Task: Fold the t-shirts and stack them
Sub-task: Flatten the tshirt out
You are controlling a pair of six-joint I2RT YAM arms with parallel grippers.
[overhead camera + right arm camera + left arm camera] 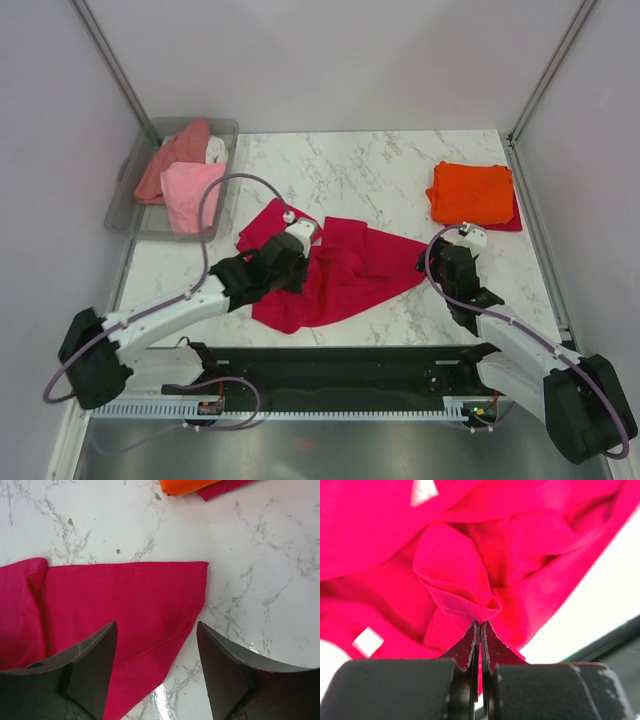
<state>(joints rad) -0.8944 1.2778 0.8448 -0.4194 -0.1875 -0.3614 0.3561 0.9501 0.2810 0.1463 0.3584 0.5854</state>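
A crimson t-shirt [350, 272] lies crumpled and partly spread on the middle of the marble table [380, 170]. My left gripper [481, 624] is shut on a raised fold of this crimson t-shirt [455, 570], the cloth pinched between the tips; from above it [298, 262] sits on the shirt's left part. My right gripper [156, 627] stands open low over the shirt's right corner [125, 595], with nothing between its fingers; from above it [430, 265] is at the shirt's right tip. A folded orange t-shirt [470, 192] lies at the back right on a folded crimson one [514, 223].
A clear grey bin [126, 205] at the back left holds salmon [172, 158], light pink [190, 195] and white [215, 150] tees. The orange tee's edge [185, 485] shows at the top of the right wrist view. A black rail [330, 365] runs along the near edge.
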